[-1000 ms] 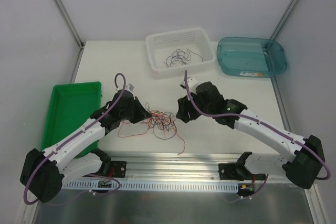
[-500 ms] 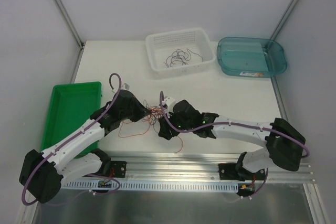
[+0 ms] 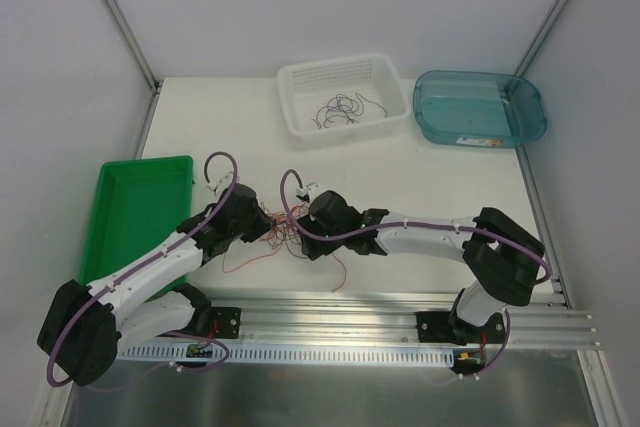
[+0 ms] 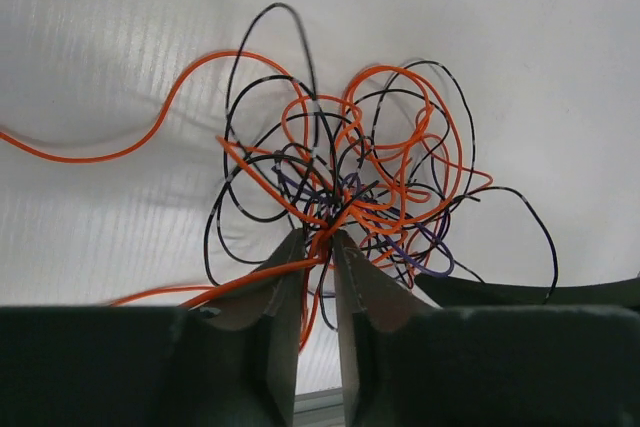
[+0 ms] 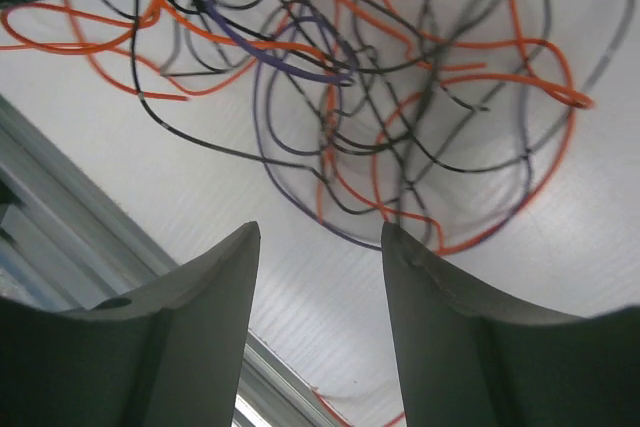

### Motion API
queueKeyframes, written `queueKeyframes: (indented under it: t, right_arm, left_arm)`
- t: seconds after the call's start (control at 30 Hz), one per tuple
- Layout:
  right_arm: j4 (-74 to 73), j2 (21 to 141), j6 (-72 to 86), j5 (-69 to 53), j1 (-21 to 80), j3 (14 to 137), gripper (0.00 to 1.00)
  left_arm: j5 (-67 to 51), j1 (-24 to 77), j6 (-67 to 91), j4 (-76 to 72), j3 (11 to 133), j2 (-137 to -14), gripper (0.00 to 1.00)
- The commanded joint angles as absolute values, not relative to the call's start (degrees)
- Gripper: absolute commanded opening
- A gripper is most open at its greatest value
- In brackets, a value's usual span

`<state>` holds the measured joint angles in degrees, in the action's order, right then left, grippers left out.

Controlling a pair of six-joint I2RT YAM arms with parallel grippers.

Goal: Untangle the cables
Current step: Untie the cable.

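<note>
The cables (image 3: 287,234) lie as a loose tangle of orange, black and purple strands on the white table (image 3: 440,182), between both grippers. The left gripper (image 4: 318,239) is nearly closed, pinching orange strands at its tips. The right gripper (image 5: 320,232) stands open and holds nothing, just beside the tangle.

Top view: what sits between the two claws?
The cables, a tangled clump, between the left gripper and right gripper, shown in the top view.
</note>
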<state>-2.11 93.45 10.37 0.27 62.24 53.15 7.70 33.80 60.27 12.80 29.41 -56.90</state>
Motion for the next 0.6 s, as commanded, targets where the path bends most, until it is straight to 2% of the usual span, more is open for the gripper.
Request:
queueKeyframes:
  t: [0.0, 0.13, 0.3, 0.53, 0.57]
  right_arm:
    - [-7.81, 89.04, 13.00, 10.34, 62.40, 54.67, 0.55]
    - [-15.72, 87.54, 13.36, 15.11, 62.14, 55.98, 0.53]
    - [-15.47, 87.36, 10.82, 11.35, 61.87, 55.81, 0.51]
    - [-20.99, 90.44, 12.56, 7.83, 59.07, 58.01, 0.49]
    - [-21.88, 90.44, 12.92, 7.21, 58.71, 58.09, 0.49]
  left_arm:
    - [9.93, 34.10, 58.97, 11.95, 28.48, -55.99, 0.20]
    - [9.93, 34.10, 58.62, 12.30, 27.51, -53.27, 0.29]
    - [9.41, 34.10, 57.22, 12.57, 27.68, -52.73, 0.38]
    - [3.61, 34.10, 53.36, 13.10, 29.62, -54.75, 0.65]
    - [2.56, 34.10, 52.83, 13.18, 29.97, -54.67, 0.72]
